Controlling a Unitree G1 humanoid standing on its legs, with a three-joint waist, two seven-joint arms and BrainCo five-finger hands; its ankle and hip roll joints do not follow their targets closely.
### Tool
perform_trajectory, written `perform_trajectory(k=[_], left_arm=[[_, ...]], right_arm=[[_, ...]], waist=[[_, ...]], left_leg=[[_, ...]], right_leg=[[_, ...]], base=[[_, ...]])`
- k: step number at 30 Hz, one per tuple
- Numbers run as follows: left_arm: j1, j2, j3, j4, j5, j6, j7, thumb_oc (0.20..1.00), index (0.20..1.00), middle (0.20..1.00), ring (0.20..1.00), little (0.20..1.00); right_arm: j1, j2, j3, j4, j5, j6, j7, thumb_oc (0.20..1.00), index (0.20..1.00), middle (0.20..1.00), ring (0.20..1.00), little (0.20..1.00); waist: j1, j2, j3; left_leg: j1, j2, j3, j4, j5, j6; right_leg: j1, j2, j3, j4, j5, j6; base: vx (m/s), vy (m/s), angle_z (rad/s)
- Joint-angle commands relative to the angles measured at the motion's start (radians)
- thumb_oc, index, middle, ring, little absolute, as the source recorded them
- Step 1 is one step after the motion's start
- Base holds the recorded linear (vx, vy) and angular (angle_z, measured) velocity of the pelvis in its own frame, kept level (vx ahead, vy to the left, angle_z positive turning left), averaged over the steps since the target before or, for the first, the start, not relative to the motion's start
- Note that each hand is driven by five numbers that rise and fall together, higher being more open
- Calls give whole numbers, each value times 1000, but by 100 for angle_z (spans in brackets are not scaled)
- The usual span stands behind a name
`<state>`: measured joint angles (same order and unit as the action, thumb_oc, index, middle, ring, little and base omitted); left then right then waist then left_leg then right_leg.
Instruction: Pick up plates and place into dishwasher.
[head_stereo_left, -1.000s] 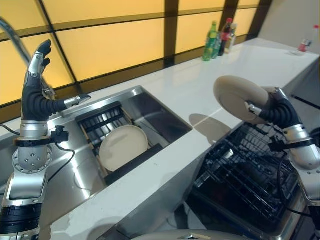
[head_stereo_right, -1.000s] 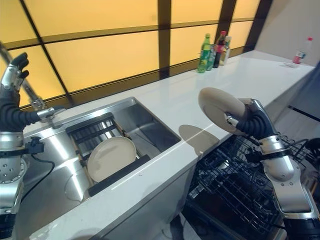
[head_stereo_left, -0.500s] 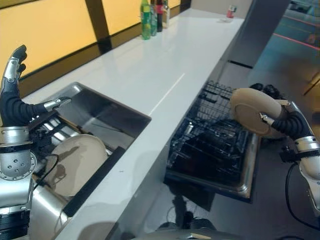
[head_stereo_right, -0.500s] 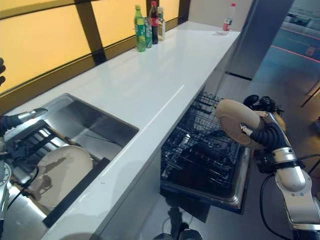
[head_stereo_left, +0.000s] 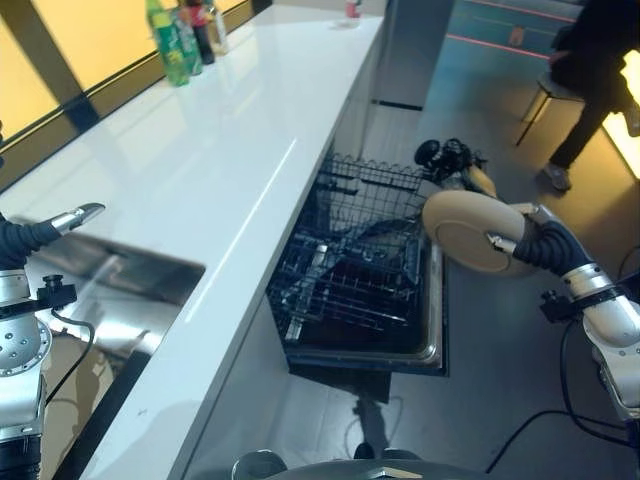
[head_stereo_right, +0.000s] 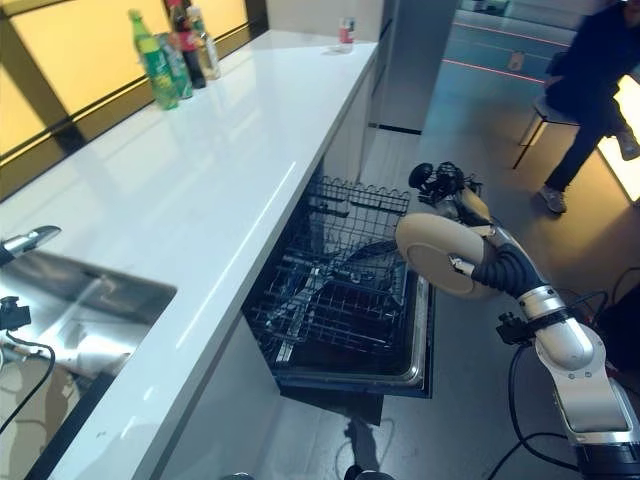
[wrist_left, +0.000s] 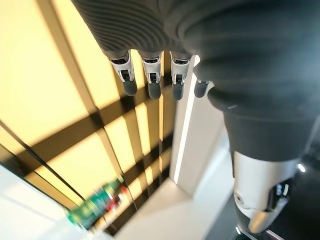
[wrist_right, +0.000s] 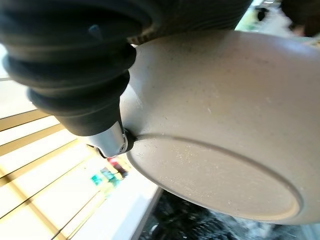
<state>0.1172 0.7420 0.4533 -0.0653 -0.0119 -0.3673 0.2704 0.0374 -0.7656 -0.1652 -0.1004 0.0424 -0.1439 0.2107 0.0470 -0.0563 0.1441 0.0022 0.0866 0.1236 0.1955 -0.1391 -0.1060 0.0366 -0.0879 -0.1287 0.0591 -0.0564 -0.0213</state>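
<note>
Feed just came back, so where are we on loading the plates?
Done: the dishwasher rack is pulled out and holds no plates that I can see. In hand: the right hand grips a beige plate beside the rack. Left: setting it in. The left hand is open and idle.

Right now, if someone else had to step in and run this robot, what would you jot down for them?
Right hand: shut on a beige plate, held tilted on edge above the right side of the pulled-out dishwasher rack, not yet in it.
Left hand: raised by the sink, fingers straight, holding nothing.
Done: the plate is picked up and brought over to the open dishwasher.
Left: lower the plate into the rack and let go.
Note: a person is by a stool further down the floor.
</note>
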Motion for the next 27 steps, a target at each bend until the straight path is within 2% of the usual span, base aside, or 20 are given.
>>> perform_trajectory(k=[1,2,5,7,13,27], left_arm=[[3,-5,31,-65,37,-15,32,1000,1000,1000,1000,1000],[11,-3,45,-70,36,-13,26,1000,1000,1000,1000,1000],[5,-11,46,-47,47,-25,26,1000,1000,1000,1000,1000],[-18,8,32,-36,28,-6,30,1000,1000,1000,1000,1000],[-53,27,-8,-20,34,-2,18,1000,1000,1000,1000,1000],[-47,44,-24,-28,13,-9,-14,1000,1000,1000,1000,1000]], right_arm=[[-81,-35,31,41,76,-5,67,200,200,200,200,200],[-79,-28,42,58,82,-8,78,200,200,200,200,200],[-43,8,51,112,97,-40,129,200,200,200,200,200],[-36,11,68,162,105,-72,148,200,200,200,200,200],[-78,-3,102,270,150,-122,169,200,200,200,200,200],[-153,24,169,293,215,-129,169,200,200,200,200,200]], waist=[[30,33,-29],[37,33,-31],[25,44,-42],[22,49,-49],[44,51,-45],[124,50,-39]], left_leg=[[-113,0,-87,-112,196,19],[-102,-11,-121,-123,177,24],[-69,-7,-103,-146,168,14],[-52,-17,-104,-159,165,12],[-45,-38,-122,-137,147,19],[-70,-46,-185,-128,152,15]], right_leg=[[57,3,4,-8,-16,70],[51,-2,13,1,-25,73],[38,-17,-13,23,-36,82],[34,-34,-28,28,-33,92],[37,-64,-51,39,-31,105],[98,-70,-110,-1,-34,111]], base=[[210,145,-69],[159,126,-44],[114,140,-45],[143,160,-8],[88,75,32],[30,9,17]])
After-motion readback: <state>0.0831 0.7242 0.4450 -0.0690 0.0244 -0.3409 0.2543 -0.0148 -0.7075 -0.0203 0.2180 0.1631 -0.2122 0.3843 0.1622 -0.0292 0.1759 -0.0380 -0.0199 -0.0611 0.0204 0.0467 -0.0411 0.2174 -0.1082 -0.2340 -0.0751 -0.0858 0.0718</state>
